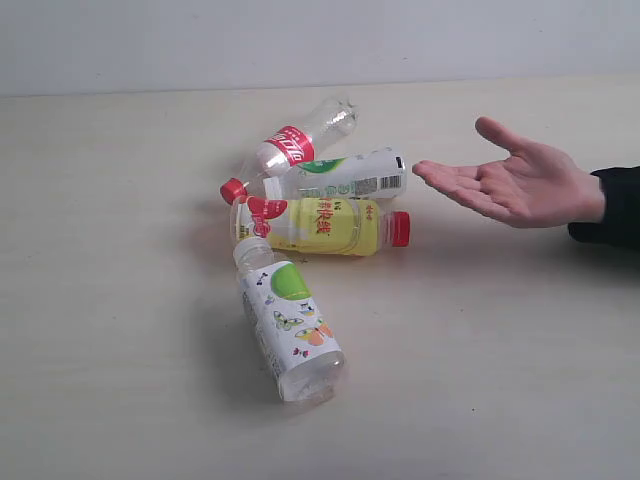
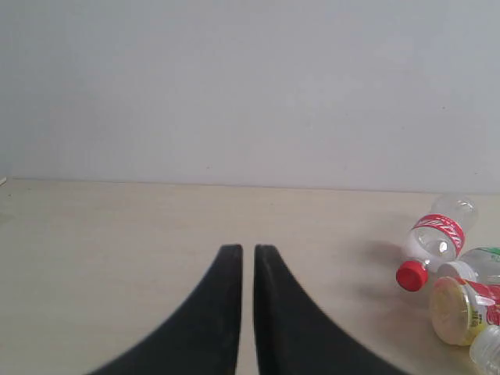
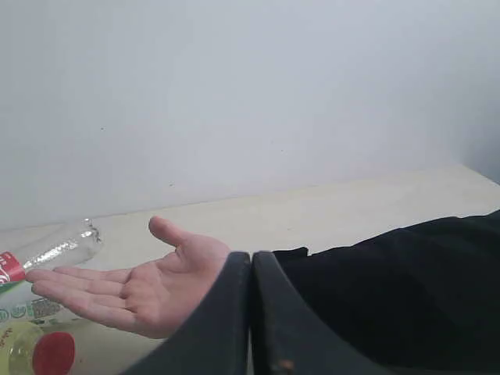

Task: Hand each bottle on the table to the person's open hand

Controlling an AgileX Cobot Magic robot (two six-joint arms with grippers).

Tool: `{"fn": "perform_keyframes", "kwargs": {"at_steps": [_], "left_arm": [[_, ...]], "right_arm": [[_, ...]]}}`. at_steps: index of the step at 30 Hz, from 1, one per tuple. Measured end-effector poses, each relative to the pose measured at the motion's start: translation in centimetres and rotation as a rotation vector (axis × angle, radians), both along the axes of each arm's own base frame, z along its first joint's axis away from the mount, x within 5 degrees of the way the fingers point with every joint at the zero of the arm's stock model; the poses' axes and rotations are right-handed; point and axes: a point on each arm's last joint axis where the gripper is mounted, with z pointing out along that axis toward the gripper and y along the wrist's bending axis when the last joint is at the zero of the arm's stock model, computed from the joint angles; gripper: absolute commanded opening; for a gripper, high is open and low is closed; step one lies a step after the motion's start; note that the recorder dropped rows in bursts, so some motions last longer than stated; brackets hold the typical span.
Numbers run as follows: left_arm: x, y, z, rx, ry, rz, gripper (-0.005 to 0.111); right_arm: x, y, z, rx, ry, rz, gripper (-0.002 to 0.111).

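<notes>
On the table (image 1: 110,260), all four – the red-label bottle (image 1: 293,146), white-green bottle (image 1: 345,176), yellow bottle (image 1: 320,226) and butterfly bottle (image 1: 290,328) – are seen lying clustered near the person's open hand (image 1: 520,186), none yet handed over, while the left gripper (image 2: 248,255) and right gripper (image 3: 251,259) are shown closed, empty and touching nothing.

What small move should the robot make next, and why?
Probably open the left gripper and reach toward the butterfly-label bottle. The gripper looks shut and empty, the person's hand is open, and this bottle lies on the table, sticking out from the cluster of other bottles.
</notes>
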Motion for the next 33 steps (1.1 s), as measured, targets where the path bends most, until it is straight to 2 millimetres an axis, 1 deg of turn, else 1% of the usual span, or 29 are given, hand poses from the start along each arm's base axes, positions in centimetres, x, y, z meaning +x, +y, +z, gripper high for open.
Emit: {"fn": "perform_keyframes", "kwargs": {"at_steps": [19, 22, 24, 28, 33], "left_arm": [[0.0, 0.0, 0.0, 0.0, 0.0, 0.0, 0.008], [0.0, 0.0, 0.0, 0.0, 0.0, 0.0, 0.008], [0.0, 0.0, 0.0, 0.0, 0.0, 0.0, 0.008], [0.0, 0.0, 0.0, 0.0, 0.0, 0.0, 0.008], [0.0, 0.0, 0.0, 0.0, 0.0, 0.0, 0.008]], "right_arm": [[0.0, 0.0, 0.1, -0.012, -0.005, 0.0, 0.0], [0.0, 0.0, 0.4, -0.006, -0.041, -0.001, 0.0], [0.0, 0.0, 0.8, 0.047, -0.091, -0.002, 0.0], [0.0, -0.1, 1.5, 0.228, -0.165, 0.0, 0.0], [-0.2, -0.2, 2.5, 0.265, -0.288, 0.0, 0.0]]}}
